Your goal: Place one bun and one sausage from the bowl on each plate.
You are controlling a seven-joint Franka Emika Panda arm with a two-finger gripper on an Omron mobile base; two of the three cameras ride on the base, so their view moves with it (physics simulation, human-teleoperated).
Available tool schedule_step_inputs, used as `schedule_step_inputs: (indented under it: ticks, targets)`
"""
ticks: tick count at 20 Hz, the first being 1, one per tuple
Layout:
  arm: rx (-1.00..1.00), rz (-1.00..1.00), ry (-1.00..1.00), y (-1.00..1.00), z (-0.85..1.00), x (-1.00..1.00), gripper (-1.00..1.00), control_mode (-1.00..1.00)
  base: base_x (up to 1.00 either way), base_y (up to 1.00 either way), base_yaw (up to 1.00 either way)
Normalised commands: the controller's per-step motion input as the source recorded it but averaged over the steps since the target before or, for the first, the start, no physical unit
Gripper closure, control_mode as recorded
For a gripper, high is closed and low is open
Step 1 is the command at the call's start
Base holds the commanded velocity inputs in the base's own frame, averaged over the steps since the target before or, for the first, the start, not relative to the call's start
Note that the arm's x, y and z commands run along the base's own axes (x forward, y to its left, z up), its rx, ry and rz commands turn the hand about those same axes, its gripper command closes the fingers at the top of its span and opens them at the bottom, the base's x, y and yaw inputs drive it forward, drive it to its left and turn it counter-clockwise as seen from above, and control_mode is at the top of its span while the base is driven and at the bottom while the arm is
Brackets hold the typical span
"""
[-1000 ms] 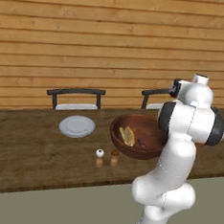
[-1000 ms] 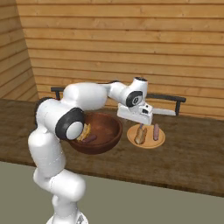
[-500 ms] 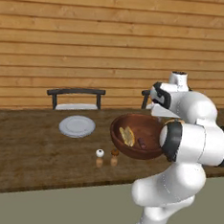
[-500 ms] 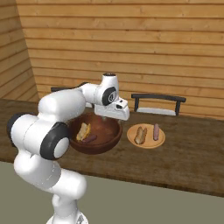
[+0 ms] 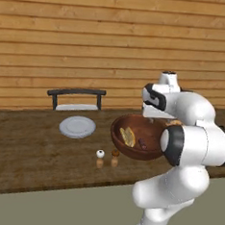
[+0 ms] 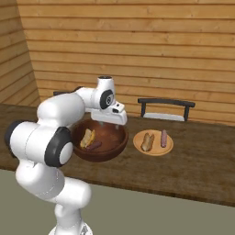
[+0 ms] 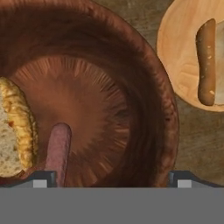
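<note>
Left base view: we see the arm folded over the bowl (image 5: 137, 136), wrist w/ gripper (image 5: 151, 117) hanging just above its far rim. 0.5 s ago the hand sat further right, over the right part of the bowl's far rim; now it's shifted left over the bowl. Inside the bowl, a bun (image 5: 127, 136) lies left of centre w/ a sausage (image 5: 142, 143) just beside it. The pale plate (image 5: 77, 127) sits well apart to the left, bare. Two small shakers (image 5: 106, 158) stand on the wooden counter (image 5: 29, 150) in front of the bowl. A dark chair (image 5: 77, 98) is behind the plate. Jaws not readable here.

Right base view: gripper (image 6: 109, 120) is above the bowl's (image 6: 102, 151) back rim, vs. over its right edge 0.5 s ago, and a full sec ago it was out over the tan plate (image 6: 153, 142). That tan plate already carries one bun (image 6: 147, 142) and one sausage (image 6: 164, 137), side by side, not touching. In the bowl we see the other bun (image 6: 87, 137) and sausage (image 6: 94, 145), touching or nearly so.

Hand view: looking down into the bowl (image 7: 144, 109). Fingertips (image 7: 40, 178) sit wide apart at bottom corners, nothing btwn them, jaws fully spread, empty. Bun (image 7: 16, 131) at left edge, sausage (image 7: 58, 151) just right of it, its near end by the left tip. Tan plate (image 7: 179, 65) upper right, outside the bowl, w/ its bun (image 7: 207, 61).
</note>
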Motion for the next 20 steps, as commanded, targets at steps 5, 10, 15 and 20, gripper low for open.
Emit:
schedule_step_inputs:
  ticks: [5,10,15,20]
  targets:
    - [0.00,0.00,0.02,0.08,-0.07,0.19,-1.00,-1.00,0.00,0.00,0.00]
    - [0.03,0.00,0.07,0.45,-0.13,0.08,-1.00,-1.00,0.00,0.00,0.00]
    - [0.11,0.00,0.25,0.37,-0.27,0.00,-1.00,-1.00,0.00,0.00,0.00]
    - [0.06,0.00,0.16,0.17,-0.42,0.00,-1.00,-1.00,0.00,0.00,0.00]
